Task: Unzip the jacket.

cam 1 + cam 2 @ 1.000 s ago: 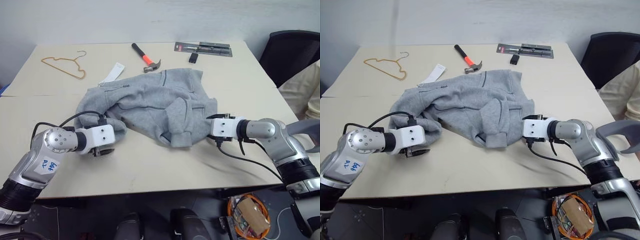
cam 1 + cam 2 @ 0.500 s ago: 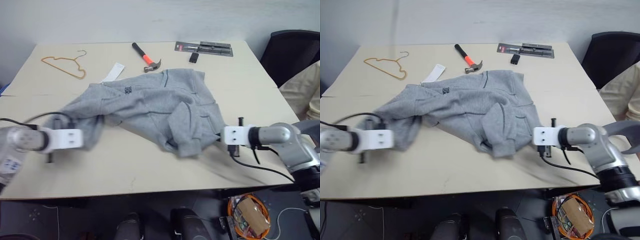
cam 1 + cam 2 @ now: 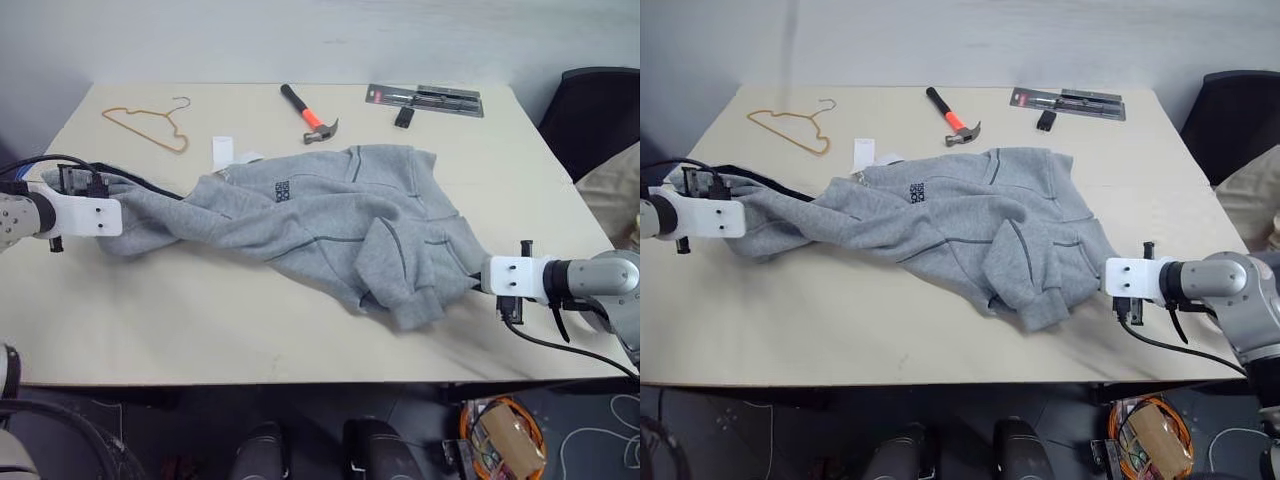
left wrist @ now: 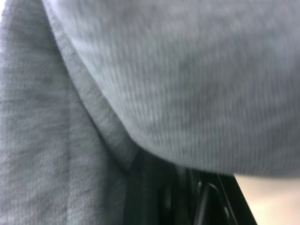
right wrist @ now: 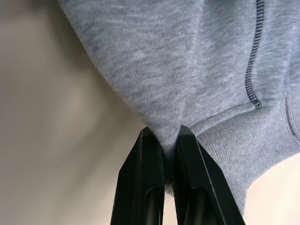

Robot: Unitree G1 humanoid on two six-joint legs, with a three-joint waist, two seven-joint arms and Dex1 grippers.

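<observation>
The light grey fleece jacket (image 3: 300, 215) lies stretched across the middle of the table, with a small dark logo (image 3: 283, 190) facing up. My left gripper (image 3: 122, 217) is at the jacket's left end, shut on a bunch of fabric that hides its fingertips. In the left wrist view grey fleece (image 4: 140, 84) drapes over the dark fingers (image 4: 159, 187). My right gripper (image 3: 474, 283) is at the jacket's right edge near the ribbed hem. Its two black fingers (image 5: 145, 164) pinch a fold of the fleece (image 5: 159, 70).
At the back of the table lie an orange-handled hammer (image 3: 310, 112), a wire hanger (image 3: 148, 125), a packaged tool (image 3: 425, 97), a small black item (image 3: 404, 117) and a white tag (image 3: 222, 152). A black chair (image 3: 600, 105) stands at the right.
Both grippers have shut on the jacket and moved apart, the left far out to the left, the right to the right. The bunched jacket is now pulled out long.
</observation>
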